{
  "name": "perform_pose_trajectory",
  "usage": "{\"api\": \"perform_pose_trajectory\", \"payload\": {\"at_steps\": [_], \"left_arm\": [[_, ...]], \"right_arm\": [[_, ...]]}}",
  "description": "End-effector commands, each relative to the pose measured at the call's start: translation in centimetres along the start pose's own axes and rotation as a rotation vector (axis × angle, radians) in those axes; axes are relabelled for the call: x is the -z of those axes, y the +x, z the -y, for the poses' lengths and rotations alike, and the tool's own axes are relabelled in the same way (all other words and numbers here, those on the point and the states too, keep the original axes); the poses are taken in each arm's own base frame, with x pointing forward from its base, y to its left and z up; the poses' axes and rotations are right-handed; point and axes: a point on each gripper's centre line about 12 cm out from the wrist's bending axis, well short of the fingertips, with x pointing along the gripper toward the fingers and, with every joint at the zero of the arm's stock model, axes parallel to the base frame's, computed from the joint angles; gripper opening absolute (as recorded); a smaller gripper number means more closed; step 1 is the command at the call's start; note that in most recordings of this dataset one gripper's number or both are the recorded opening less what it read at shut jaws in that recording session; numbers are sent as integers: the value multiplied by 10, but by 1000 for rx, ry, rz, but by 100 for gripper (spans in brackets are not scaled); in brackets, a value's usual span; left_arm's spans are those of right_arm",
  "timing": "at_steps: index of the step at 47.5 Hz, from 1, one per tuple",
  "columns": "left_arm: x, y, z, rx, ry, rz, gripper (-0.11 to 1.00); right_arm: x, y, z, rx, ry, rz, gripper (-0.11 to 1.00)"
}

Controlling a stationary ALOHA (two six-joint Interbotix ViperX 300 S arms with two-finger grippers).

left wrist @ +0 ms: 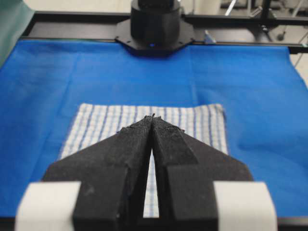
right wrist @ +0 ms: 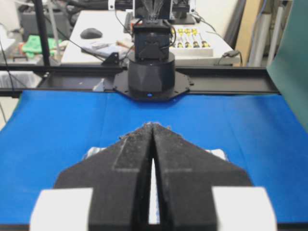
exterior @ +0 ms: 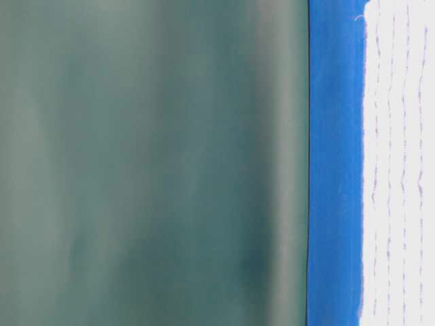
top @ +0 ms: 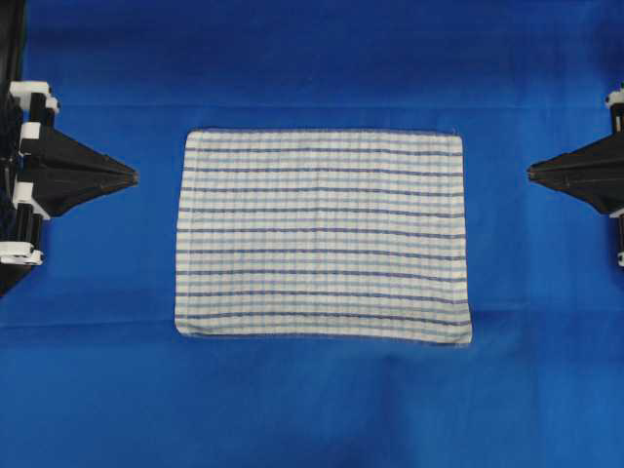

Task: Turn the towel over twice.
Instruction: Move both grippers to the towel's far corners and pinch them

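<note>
So, both sets of fingers are closed on nothing: the left gripper (top: 132, 177) and right gripper (top: 531, 174) point at the towel (top: 322, 237), which lies flat between them, apart from both. Open first, then pinch one hem, which probably lies tight to the blue sheet (top: 312, 400).

robotics lab, black frame rail (right wrist: 231, 81), cluttered desk (right wrist: 96, 29), screwdrivers (right wrist: 192, 34)
</note>
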Motion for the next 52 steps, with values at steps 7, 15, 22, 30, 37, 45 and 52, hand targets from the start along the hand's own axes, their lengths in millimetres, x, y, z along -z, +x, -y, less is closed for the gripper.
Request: {"api": "perform_pose_trajectory", "payload": {"at_steps": [7, 15, 22, 30, 37, 45, 52], "left_arm": [[-4, 6, -3, -15, -5, -11, 0], [8, 9, -16, -78, 1, -63, 0], [23, 14, -30, -140, -2, -131, 1], [46, 19, -42, -193, -10, -218, 1], [66, 25, -51, -221, -18, -288, 31], [96, 30, -64, -269, -32, -387, 80], [127, 29, -77, -318, -51, -471, 85]], "right_arm": [[-6, 7, 4, 20, 11, -49, 0], [6, 13, 19, 91, 15, -168, 0], [26, 18, 41, 189, 34, -252, 0], [57, 28, 63, 274, 67, -382, 1], [91, 36, 81, 335, 101, -514, 3], [127, 42, 98, 387, 138, -641, 51], [150, 50, 106, 400, 154, -706, 62]]}}
